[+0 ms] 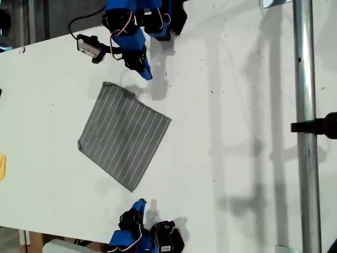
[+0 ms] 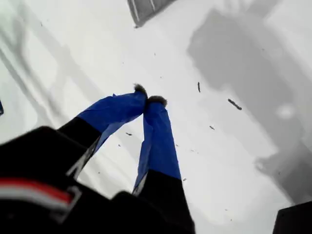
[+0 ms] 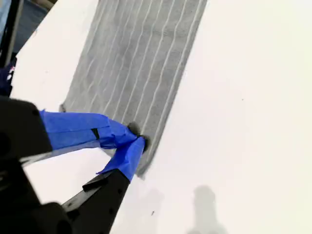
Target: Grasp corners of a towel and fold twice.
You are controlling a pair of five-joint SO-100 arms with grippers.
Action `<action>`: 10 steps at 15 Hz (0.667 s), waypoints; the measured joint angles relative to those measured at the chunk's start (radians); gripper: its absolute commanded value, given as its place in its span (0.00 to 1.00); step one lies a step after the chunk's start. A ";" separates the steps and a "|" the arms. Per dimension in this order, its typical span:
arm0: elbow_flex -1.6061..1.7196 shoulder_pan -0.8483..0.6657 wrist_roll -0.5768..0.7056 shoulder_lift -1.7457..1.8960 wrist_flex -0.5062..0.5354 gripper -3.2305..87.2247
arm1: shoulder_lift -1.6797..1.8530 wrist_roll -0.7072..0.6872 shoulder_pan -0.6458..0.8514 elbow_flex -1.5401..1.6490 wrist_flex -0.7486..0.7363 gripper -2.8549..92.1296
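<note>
Grey striped towel (image 1: 125, 136) flat on white table (image 1: 237, 105), first gripper (image 2: 148, 100) pressed together over bare table, second gripper (image 3: 135, 136) pressed together above a towel corner (image 3: 141, 170), whether pinching it unclear, yellow object (image 1: 2, 166) at exterior view's 9 o'clock.

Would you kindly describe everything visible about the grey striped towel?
The towel is a thin grey cloth with fine white parallel stripes, roughly square, lying flat and unfolded on the white table, turned diagonally in the exterior view. One corner looks slightly rumpled. My second gripper, tips together, sits over its edge near a corner; contact is unclear.

My first gripper (image 2: 148, 100), fingers together, hangs over bare table (image 2: 234, 161), towel (image 2: 146, 9) beyond.
</note>
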 measured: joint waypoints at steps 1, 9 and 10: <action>-0.097 -0.051 0.049 -0.067 0.031 0.00 | -0.095 -0.025 0.000 -0.098 0.002 0.03; -0.686 -0.230 0.310 -0.568 0.238 0.00 | -0.727 -0.186 -0.012 -0.853 0.160 0.03; -0.690 -0.239 0.310 -0.571 0.238 0.00 | -0.805 -0.202 -0.012 -0.934 0.167 0.03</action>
